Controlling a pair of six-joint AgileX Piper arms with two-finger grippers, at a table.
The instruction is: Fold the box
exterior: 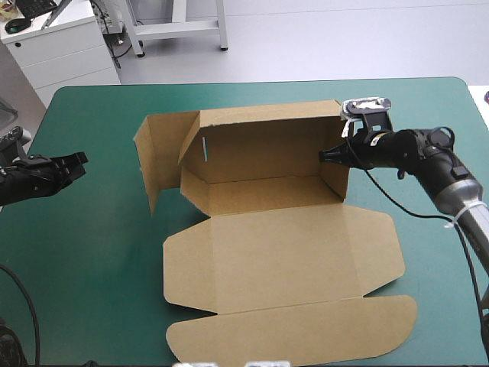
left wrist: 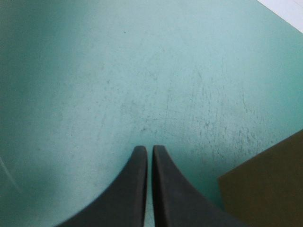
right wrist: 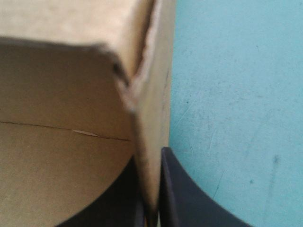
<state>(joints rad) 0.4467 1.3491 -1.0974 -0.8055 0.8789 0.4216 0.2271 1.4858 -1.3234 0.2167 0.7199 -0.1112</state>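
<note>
Your right gripper (right wrist: 150, 158) clamped the frayed wall of the box (exterior: 267, 245), half hiding one finger (right wrist: 113, 198); your left gripper (left wrist: 149, 150) stood closed, empty.

Obs: left gripper (left wrist: 149, 148) fingers pressed together, nothing between them, arm stretched out low; right gripper (exterior: 327, 155) fingers all but closed, the box (exterior: 260, 145) wall pinched between them, arm reaching in slanted downward.
</note>
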